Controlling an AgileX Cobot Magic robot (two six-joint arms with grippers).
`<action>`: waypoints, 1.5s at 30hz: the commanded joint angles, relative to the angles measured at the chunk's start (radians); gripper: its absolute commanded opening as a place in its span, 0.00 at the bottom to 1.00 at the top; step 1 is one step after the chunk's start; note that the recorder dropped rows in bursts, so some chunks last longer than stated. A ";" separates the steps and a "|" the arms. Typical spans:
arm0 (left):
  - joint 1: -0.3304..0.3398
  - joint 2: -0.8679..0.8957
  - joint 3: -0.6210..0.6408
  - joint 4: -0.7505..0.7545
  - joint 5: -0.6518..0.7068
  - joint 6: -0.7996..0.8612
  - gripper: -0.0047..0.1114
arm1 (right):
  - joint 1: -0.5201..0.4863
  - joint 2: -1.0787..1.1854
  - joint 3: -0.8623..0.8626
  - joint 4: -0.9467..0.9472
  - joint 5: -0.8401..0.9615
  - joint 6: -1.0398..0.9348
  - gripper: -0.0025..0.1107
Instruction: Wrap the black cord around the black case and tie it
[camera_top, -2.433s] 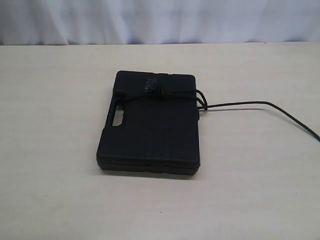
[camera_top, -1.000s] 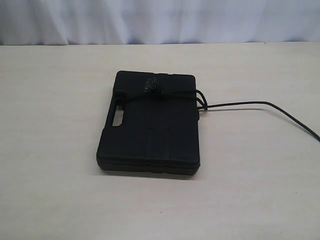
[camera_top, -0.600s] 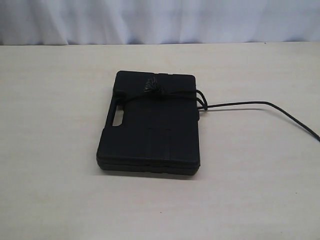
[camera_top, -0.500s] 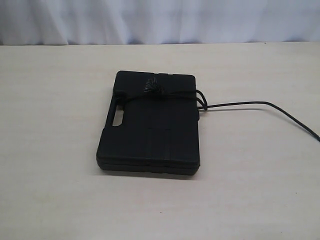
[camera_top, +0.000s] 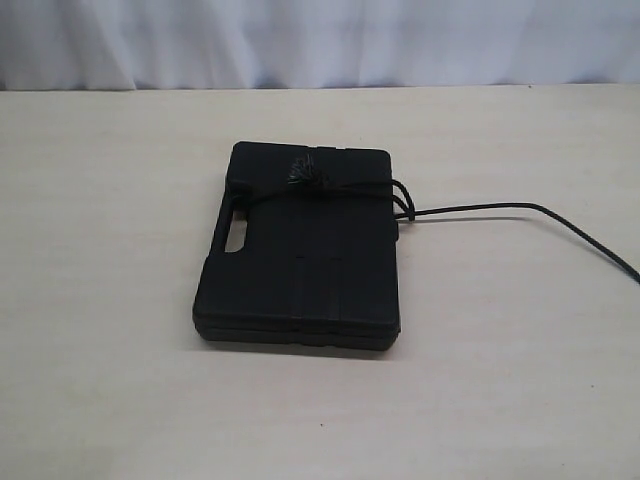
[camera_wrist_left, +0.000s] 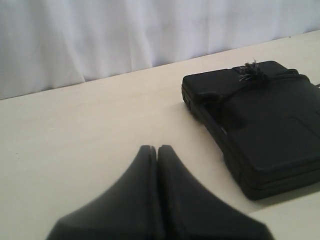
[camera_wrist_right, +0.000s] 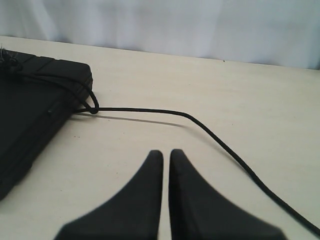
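My left fingers (camera_wrist_left: 142, 190) and right fingers (camera_wrist_right: 145, 200) are pressed together, empty. The black cord (camera_top: 480, 208) rings the black case (camera_top: 300, 260) on the tabletop (camera_top: 100, 300) — if its loose tail gets snagged, I judge the tie could slip open.

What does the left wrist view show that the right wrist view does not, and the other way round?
Only the left wrist view: the left hand, shut, and most of the black case. Only the right wrist view: the right hand and the black cord, its free length trailing across the table. Both: the cord wrapped across one end of the case, and the white curtain behind.
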 joint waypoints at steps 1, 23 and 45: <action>0.002 -0.004 0.004 -0.027 0.002 -0.006 0.04 | -0.001 -0.005 0.001 0.004 0.000 0.000 0.06; 0.123 -0.004 0.004 -0.072 0.002 0.019 0.04 | -0.001 -0.005 0.001 0.004 0.000 0.000 0.06; 0.123 -0.004 0.004 -0.072 0.002 0.019 0.04 | -0.001 -0.005 0.001 0.004 0.000 0.000 0.06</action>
